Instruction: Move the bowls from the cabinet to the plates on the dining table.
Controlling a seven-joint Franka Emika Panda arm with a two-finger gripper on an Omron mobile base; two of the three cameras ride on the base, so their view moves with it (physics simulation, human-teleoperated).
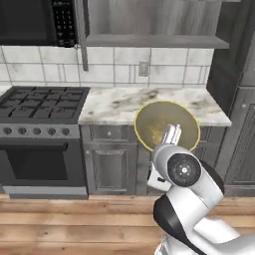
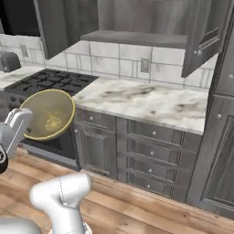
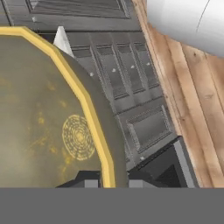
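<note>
You see olive-yellow bowl (image 1: 166, 124) held up in air in front of drawers (image 2: 153, 160), tipped on edge, hollow side facing cameras. Gripper (image 3: 113, 180) clamped on bowl rim; 2 dark fingertips (image 3: 87, 180) straddle yellow edge at bottom of hand view, mostly cut off. In left base view your arm's wrist covers lower part of bowl. Cabinet (image 2: 137, 18) above marble counter (image 2: 146, 103) stands open, doors swung out, top cropped; inside hard to make out. Stove (image 1: 42, 102) sits left of counter

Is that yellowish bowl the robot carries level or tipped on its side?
Tipped. The bowl faces sideways, its inside showing toward both base cameras, rim pinched by the gripper.
</note>
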